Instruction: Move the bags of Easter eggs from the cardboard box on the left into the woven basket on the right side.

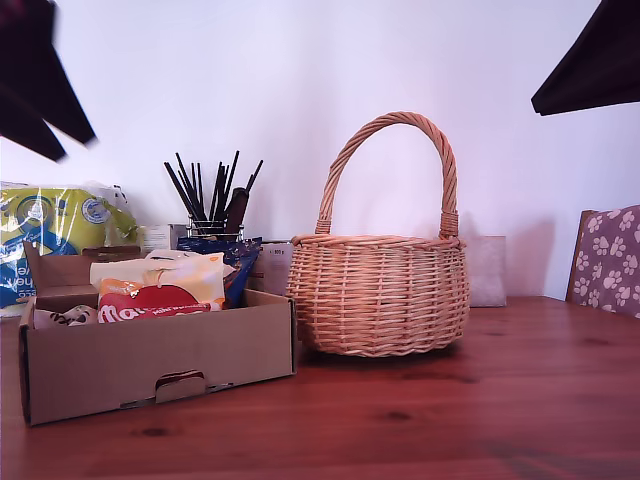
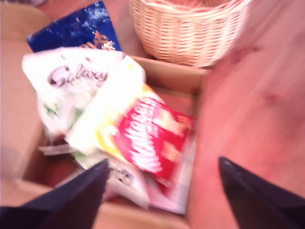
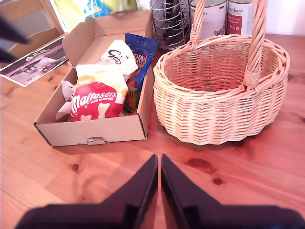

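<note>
The cardboard box (image 1: 150, 360) (image 3: 90, 131) sits at the exterior view's left on the wooden table. It holds the bags of Easter eggs: a red one (image 1: 150, 300) (image 2: 152, 138) (image 3: 95, 102), a cream one (image 2: 76, 81) (image 3: 116, 55) and a dark blue one (image 2: 76, 28) (image 3: 140, 47). The woven basket (image 1: 380, 295) (image 2: 190, 33) (image 3: 219, 109) stands just beside the box and looks empty inside. My first gripper (image 2: 164, 161) hangs open above the box, its fingers wide apart over the red bag. My second gripper (image 3: 158, 156) is shut on nothing, high over the table in front of box and basket.
Behind the box stand a black wire holder of dark sticks (image 1: 210, 195) (image 3: 169, 24) and a large yellow-green-blue pack (image 1: 50, 235). Cans (image 3: 224, 16) stand behind the basket. A paw-print chair back (image 1: 608, 260) shows at the exterior view's right edge. A leaflet (image 3: 33, 62) lies beside the box.
</note>
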Controlling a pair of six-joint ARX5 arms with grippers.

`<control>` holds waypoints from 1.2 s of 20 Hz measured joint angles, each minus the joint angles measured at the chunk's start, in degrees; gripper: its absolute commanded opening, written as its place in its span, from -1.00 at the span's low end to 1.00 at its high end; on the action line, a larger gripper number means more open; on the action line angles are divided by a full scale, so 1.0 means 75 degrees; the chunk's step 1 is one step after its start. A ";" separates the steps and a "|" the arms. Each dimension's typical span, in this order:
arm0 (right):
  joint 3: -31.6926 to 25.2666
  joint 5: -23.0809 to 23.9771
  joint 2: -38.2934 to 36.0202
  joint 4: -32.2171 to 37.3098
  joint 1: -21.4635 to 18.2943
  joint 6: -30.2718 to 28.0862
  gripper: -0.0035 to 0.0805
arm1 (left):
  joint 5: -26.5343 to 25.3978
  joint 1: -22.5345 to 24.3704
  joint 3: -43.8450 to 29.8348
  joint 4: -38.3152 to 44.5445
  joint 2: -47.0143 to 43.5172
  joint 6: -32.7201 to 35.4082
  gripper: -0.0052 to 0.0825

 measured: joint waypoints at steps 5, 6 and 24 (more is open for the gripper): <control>0.0000 0.0003 0.0003 0.0006 0.0000 0.0003 -0.95 | -0.0699 0.0079 0.0003 0.2075 0.1376 0.1536 0.92; 0.0000 0.0003 0.0003 0.0006 0.0000 0.0000 -0.95 | -0.0694 0.0149 0.0003 0.2532 0.1635 0.1582 0.91; 0.0000 0.0052 0.0015 0.0012 -0.0003 -0.0198 -0.95 | 0.1865 -0.0463 0.0367 0.1157 0.2935 0.0749 0.85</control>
